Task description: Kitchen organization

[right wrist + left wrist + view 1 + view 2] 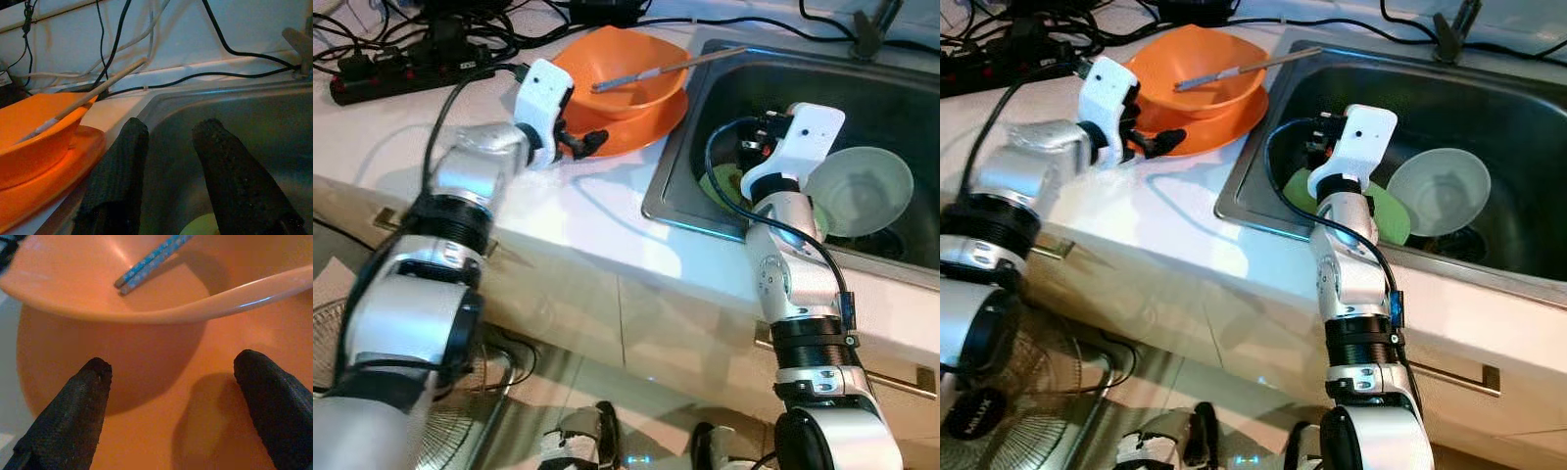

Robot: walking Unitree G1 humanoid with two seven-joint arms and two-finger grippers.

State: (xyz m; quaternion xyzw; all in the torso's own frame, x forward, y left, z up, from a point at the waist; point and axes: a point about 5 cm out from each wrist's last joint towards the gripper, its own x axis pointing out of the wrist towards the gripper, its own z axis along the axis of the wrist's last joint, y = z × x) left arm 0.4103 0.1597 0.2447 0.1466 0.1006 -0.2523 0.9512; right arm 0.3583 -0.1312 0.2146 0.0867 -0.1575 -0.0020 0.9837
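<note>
In the left eye view, an orange bowl is seen stacked on an orange plate on the white countertop, just left of the steel sink. A pair of chopsticks is laid across the bowl, its far end reaching over the sink's rim. The left gripper is held at the plate's near-left edge. A black power strip with cables is placed at the far left. The right arm is extended over the sink.

In the right eye view, a pale translucent bowl is seen tilted inside the sink, with a green plate partly under it. The right gripper is held above the green plate.

In the left wrist view, the black fingers are spread wide apart above the orange plate, with the bowl just beyond them.

In the right wrist view, the fingers are parted with nothing between them, above the sink basin.
</note>
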